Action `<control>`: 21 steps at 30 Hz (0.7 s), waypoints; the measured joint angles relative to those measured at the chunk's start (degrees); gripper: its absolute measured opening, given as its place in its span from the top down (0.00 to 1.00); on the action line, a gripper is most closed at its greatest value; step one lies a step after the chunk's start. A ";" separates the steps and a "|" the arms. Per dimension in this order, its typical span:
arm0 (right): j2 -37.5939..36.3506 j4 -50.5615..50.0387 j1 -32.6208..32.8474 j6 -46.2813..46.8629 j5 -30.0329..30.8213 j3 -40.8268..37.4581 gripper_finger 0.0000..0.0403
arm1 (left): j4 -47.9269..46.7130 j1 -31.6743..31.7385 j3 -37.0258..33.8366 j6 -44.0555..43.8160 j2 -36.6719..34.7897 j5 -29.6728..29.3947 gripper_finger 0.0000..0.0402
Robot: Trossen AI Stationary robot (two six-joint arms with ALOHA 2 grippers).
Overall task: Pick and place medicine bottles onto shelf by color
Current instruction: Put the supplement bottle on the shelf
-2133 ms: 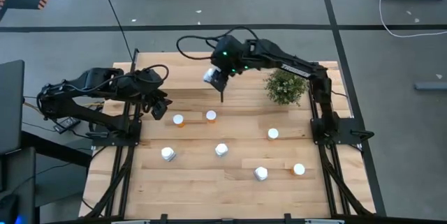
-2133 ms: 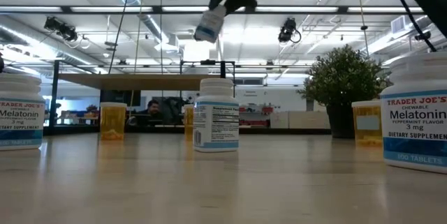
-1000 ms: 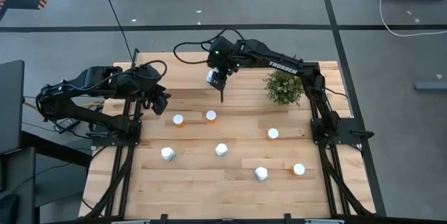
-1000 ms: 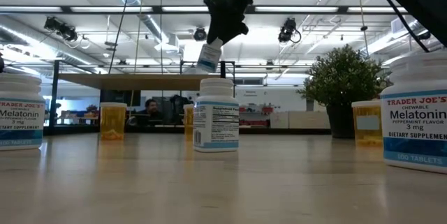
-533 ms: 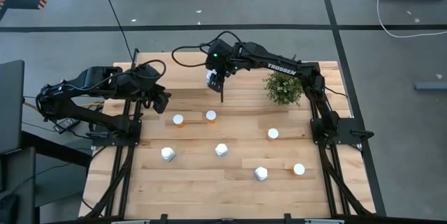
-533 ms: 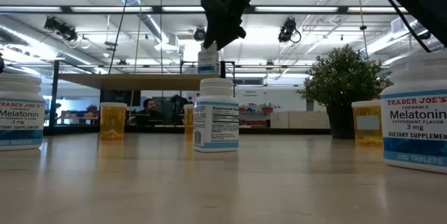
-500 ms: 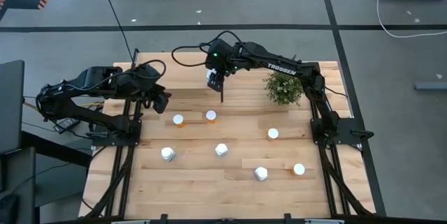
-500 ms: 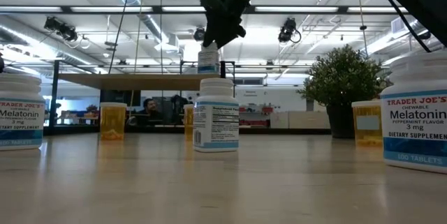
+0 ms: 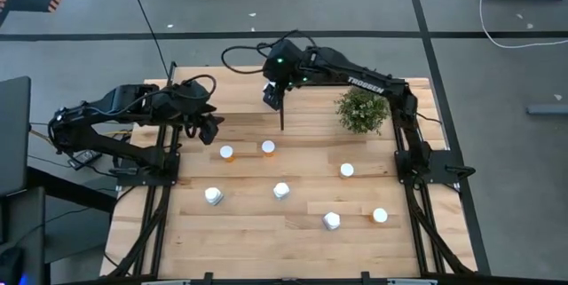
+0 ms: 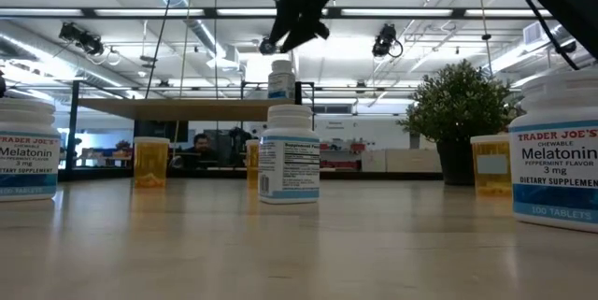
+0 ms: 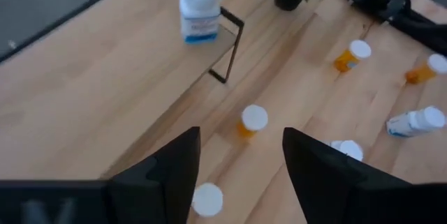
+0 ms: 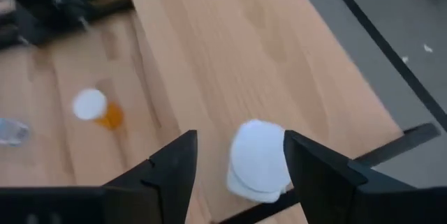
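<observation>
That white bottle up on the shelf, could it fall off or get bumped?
Maybe. The white bottle stands close to the shelf corner, so a nudge might tip it over the edge. The right claw hangs open just above it and could clip the cap if it swings sideways instead of rising.

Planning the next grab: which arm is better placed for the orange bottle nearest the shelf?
Left, probably. The left gripper hangs open close to the orange bottles, while the right gripper is open above the white bottle standing on the shelf.
</observation>
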 joint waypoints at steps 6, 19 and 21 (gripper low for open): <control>-7.12 -3.92 0.13 1.86 -0.57 0.14 0.35 | 10.65 0.76 -0.05 12.91 2.81 -1.35 0.37; -21.30 -13.50 2.64 1.94 2.55 -0.20 0.26 | 34.09 11.31 -0.04 25.59 15.16 9.26 0.27; -22.65 -13.95 3.10 1.69 3.22 -0.20 0.26 | 35.09 11.57 -0.05 27.20 18.48 9.92 0.26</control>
